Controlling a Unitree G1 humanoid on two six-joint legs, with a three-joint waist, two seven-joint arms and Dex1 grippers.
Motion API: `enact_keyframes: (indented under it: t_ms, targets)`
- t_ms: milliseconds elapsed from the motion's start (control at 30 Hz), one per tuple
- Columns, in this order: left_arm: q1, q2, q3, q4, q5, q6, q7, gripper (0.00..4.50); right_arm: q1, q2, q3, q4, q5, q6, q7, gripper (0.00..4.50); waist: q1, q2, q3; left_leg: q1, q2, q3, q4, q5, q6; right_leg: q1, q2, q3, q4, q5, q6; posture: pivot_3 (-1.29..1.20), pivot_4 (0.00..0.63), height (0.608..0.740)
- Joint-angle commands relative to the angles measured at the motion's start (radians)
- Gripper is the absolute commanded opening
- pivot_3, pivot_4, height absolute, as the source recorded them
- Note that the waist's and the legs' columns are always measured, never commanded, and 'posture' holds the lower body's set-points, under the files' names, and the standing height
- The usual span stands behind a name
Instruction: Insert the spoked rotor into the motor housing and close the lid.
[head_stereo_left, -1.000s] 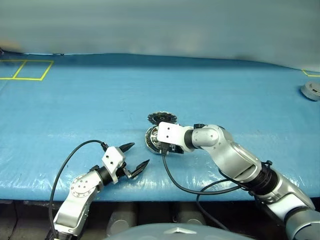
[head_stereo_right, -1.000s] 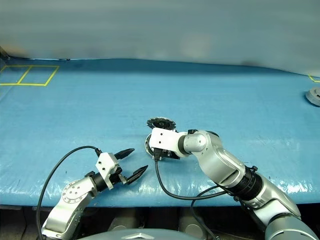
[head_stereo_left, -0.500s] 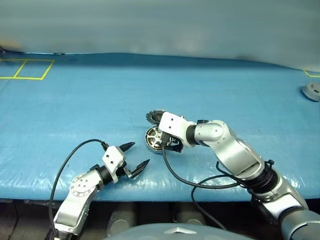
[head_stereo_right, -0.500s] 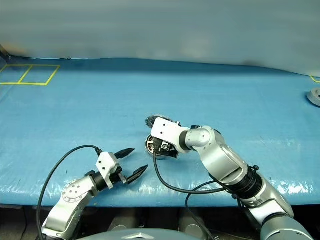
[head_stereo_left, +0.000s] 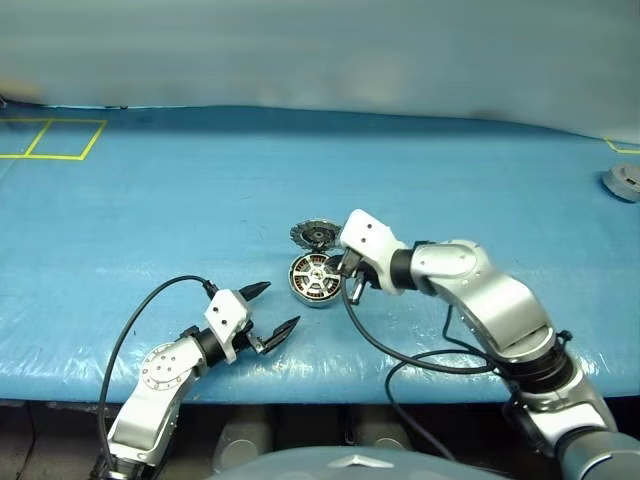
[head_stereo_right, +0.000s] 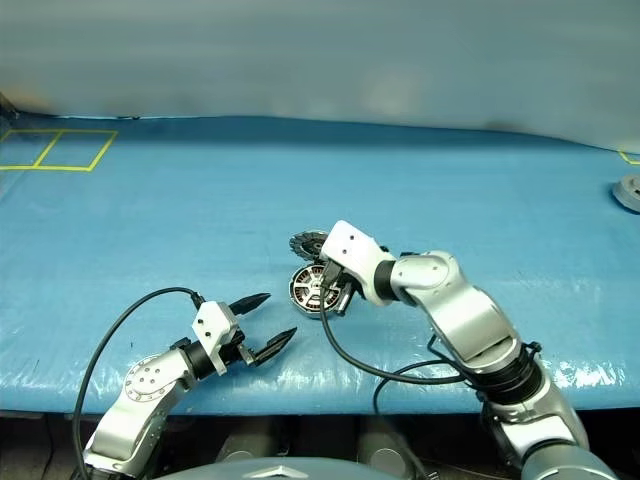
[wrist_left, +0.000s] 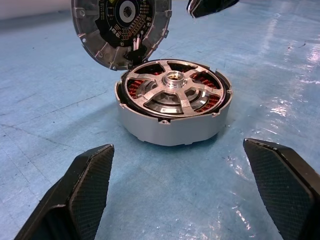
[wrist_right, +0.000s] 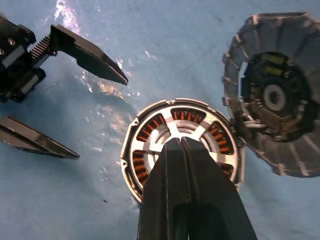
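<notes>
Where the blue sheet covers the desk (head_stereo_left: 150, 190), the things lie near the middle of the frame.
Surface: a glossy, wrinkled blue sheet across the whole desk top, with glare patches along its near edge at the bottom of the frame.
Markings: yellow tape squares (head_stereo_left: 50, 139) on the sheet in the upper left of the frame; a bit of yellow tape at the right edge.
Room: a plain pale wall behind the desk, filling the top of the frame.
Motor housing (head_stereo_left: 313, 278): flat on the sheet just left of centre, open side up, copper windings showing between the spokes.
Spoked rotor (wrist_left: 174, 89): seated inside the motor housing, hub upward.
Lid (head_stereo_left: 313, 235): just behind the housing, its ribbed face up, its edge leaning on the housing rim.
Right pincer (wrist_right: 181, 145): clenched, fingertips together and holding nothing, poised above the rotor's hub.
Left pincer (head_stereo_left: 273, 313): released, jaws wide apart, empty, in the lower left of the frame, near the housing and aimed at it.
Far object: a small grey round part (head_stereo_left: 624, 181) at the right edge.
</notes>
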Motion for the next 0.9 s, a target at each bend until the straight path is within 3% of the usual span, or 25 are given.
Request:
enact_keyframes:
  t_ms: [33,300,900]
  targets:
    - [0.008,0.002,0.008,-0.032,-0.011,-0.004,0.001,4.5,0.032,0.078,-0.026,-0.019,0.002,-0.021,-0.101,0.03,0.0,0.0,0.0,0.0,0.0,0.0,0.0,0.0,0.0,-0.001,0.0,0.0,0.0,0.001,0.001,0.0,0.15,0.74]
    - [0.01,0.007,0.007,-0.038,-0.01,0.0,-0.001,4.5,0.052,0.144,-0.027,0.055,-0.004,-0.084,-0.199,0.03,-0.001,0.0,0.0,0.0,0.0,0.001,0.001,0.0,0.0,0.0,0.0,0.0,0.0,-0.001,-0.001,0.0,0.15,0.74]
    - [0.012,0.014,0.01,-0.045,-0.011,0.006,0.001,4.5,0.095,0.153,-0.013,0.191,-0.007,-0.157,-0.246,0.03,-0.005,0.0,0.0,0.0,0.0,0.001,0.001,0.0,0.0,0.0,0.0,0.001,0.0,0.0,0.0,0.0,0.15,0.74]
